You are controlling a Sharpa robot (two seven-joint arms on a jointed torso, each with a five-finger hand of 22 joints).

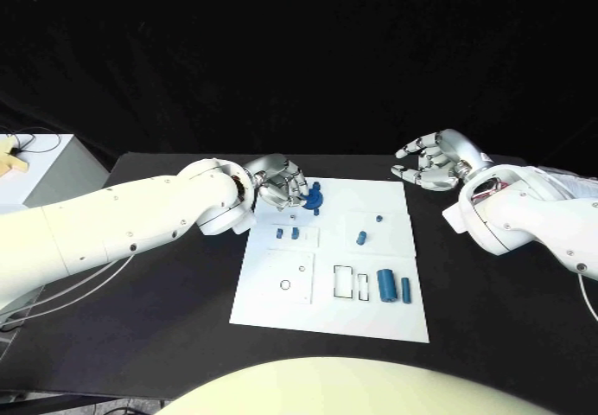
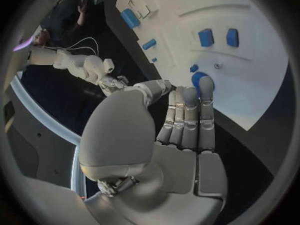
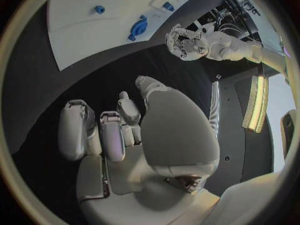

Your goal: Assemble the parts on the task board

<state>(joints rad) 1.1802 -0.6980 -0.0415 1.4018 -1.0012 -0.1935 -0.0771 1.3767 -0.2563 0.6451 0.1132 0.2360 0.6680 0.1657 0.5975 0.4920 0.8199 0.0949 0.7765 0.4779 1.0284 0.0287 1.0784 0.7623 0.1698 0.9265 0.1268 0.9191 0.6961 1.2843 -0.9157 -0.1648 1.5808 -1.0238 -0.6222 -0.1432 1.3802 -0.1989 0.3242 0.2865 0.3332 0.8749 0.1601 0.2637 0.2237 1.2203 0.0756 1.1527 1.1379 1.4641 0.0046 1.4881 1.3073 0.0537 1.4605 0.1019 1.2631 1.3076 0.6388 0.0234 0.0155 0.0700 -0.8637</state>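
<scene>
The black table (image 1: 149, 285) carries the white task board (image 1: 374, 311) in its middle, and dark cloth closes the space behind it. On the board the blue parts are spread. A round blue part (image 1: 313, 200) with a small stub lies at the far left corner. Two small blue blocks (image 1: 288, 233) stand side by side a little nearer, close to the left edge. Two small pieces (image 1: 368, 226) lie in the right part of the far half, and two long blue cylinders (image 1: 395, 285) lie near the right edge, beside the outlined slots (image 1: 350, 283).

The left hand (image 1: 279, 182) hangs over the far left corner of the board, its fingers straight and close together, and in the left wrist view the fingertips (image 2: 205, 85) reach down toward the round blue part (image 2: 200, 80). They are still above it and do not touch it yet, so it is not held. The right hand (image 1: 432, 162) stays off the board, beyond its far right corner, with fingers curled loosely apart and nothing in them.

I judge that the task is at an early step: the parts are mostly loose, and the left hand is going for the round part. The next move asks the fingers to close around this part securely, then to lift it without pushing the small neighbours away.
</scene>
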